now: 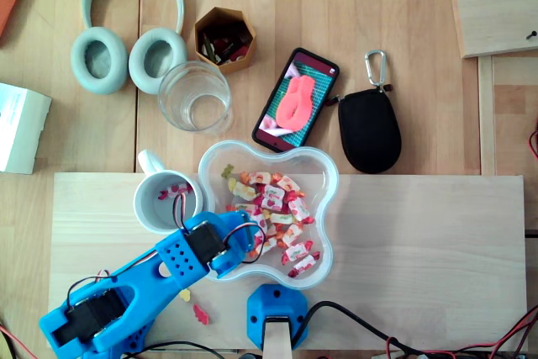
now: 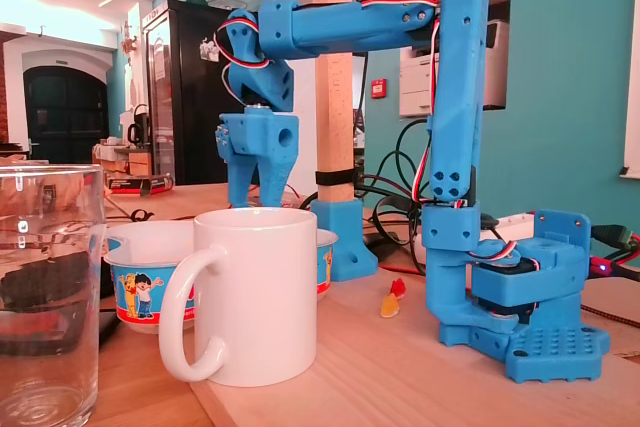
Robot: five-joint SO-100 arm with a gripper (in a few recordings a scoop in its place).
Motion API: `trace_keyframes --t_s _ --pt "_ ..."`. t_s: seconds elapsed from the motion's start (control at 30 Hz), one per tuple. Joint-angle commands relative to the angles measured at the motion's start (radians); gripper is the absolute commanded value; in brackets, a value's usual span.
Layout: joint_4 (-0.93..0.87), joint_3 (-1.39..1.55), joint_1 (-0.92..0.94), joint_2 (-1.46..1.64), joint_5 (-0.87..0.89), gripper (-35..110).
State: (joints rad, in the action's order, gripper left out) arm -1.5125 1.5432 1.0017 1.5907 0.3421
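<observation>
Since the blue arm (image 2: 455, 97) is folding over from above, the blue claw (image 1: 245, 245) is pointing down into the clear wavy-rimmed plastic bowl (image 1: 329, 181), right over the red-and-yellow wrapped sweets (image 1: 277, 208) lying in it. The white ceramic mug (image 2: 255, 297) is standing just beside the bowl on the pale wooden worktop (image 1: 420, 250). The black servo (image 1: 206, 241) and the mug are hiding the fingertips, so I'm not telling open from closed.

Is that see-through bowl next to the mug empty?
No, in the overhead view the bowl holds a heap of wrapped candies, just right of the mug.
</observation>
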Motion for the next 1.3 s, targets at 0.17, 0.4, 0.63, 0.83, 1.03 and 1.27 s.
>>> trace_keyframes --t_s 0.17,0.4,0.63,0.83,1.03,1.27 --pt "0.101 0.003 0.017 0.018 0.021 24" --pt "0.144 -0.003 0.017 -0.107 0.008 24" --pt "0.233 -0.014 0.017 -0.193 0.005 24" --pt "0.255 -0.014 0.017 -0.202 0.003 24" --pt "0.256 -0.012 0.017 -0.206 0.003 24" --pt "0.256 0.002 0.017 -0.206 0.0 24"
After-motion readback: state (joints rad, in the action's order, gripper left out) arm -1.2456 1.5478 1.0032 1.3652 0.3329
